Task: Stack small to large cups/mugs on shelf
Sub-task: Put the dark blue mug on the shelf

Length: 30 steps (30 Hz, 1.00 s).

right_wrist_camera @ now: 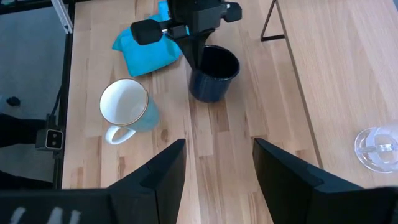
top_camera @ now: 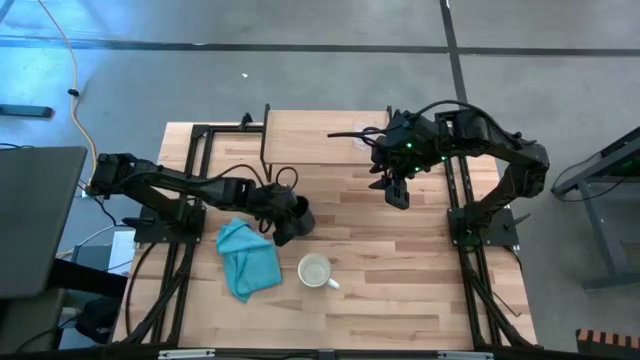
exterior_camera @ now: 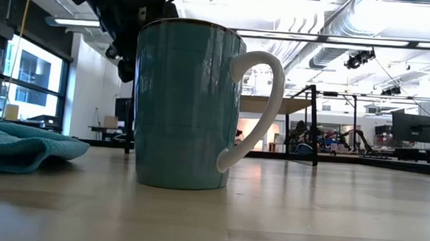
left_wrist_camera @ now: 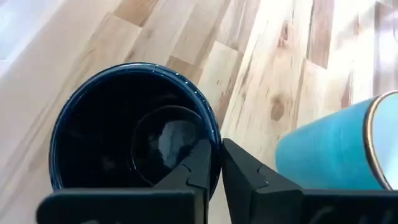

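Note:
The black mug (top_camera: 294, 219) stands upright on the table, right of the teal cloth (top_camera: 247, 258). My left gripper (left_wrist_camera: 217, 165) is shut on its rim. The larger mug (top_camera: 315, 270), teal outside and white inside, stands upright nearer the front edge, with its handle (exterior_camera: 256, 108) toward the right. The clear glass cup (top_camera: 367, 135) stands on the light-wood shelf (top_camera: 320, 140) at the far side. My right gripper (right_wrist_camera: 217, 165) hangs open and empty above the table, just in front of the shelf's right part. My left gripper pinches the black mug's rim (left_wrist_camera: 216, 142), with one finger inside the mug (left_wrist_camera: 193, 168) and one outside (left_wrist_camera: 245, 174). The fingers come from above, slanting from the table's left. The mug stays upright; in the right wrist view its base (right_wrist_camera: 208, 94) looks set on the table.
The teal cloth (right_wrist_camera: 146, 50) lies crumpled just left of both mugs. The shelf's dark legs (right_wrist_camera: 270, 25) stand behind the black mug. Bare tabletop (top_camera: 420, 280) lies at the right front.

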Tool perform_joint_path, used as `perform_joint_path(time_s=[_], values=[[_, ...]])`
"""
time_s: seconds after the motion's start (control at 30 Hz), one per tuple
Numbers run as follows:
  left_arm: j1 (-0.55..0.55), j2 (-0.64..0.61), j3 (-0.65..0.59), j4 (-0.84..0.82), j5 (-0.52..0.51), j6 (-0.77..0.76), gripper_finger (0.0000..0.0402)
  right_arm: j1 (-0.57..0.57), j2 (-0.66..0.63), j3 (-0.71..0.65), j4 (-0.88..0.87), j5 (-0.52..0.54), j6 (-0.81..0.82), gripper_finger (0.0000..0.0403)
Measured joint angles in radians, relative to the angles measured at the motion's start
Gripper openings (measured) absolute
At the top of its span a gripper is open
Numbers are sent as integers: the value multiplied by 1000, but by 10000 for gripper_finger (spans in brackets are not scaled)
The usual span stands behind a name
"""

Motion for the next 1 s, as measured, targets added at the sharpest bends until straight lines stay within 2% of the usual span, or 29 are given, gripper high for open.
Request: perform_joint_path(time_s=[0.47, 0.73, 1.0], values=[[-1, 77, 0, 7, 48, 1, 29, 0, 0, 0, 0, 0, 0, 179], [-1, 81, 0, 21, 45, 12, 30, 0, 0, 0, -1, 0, 8, 179], [-1, 82, 0, 27, 85, 26, 30, 0, 0, 0, -1, 0, 8, 179]])
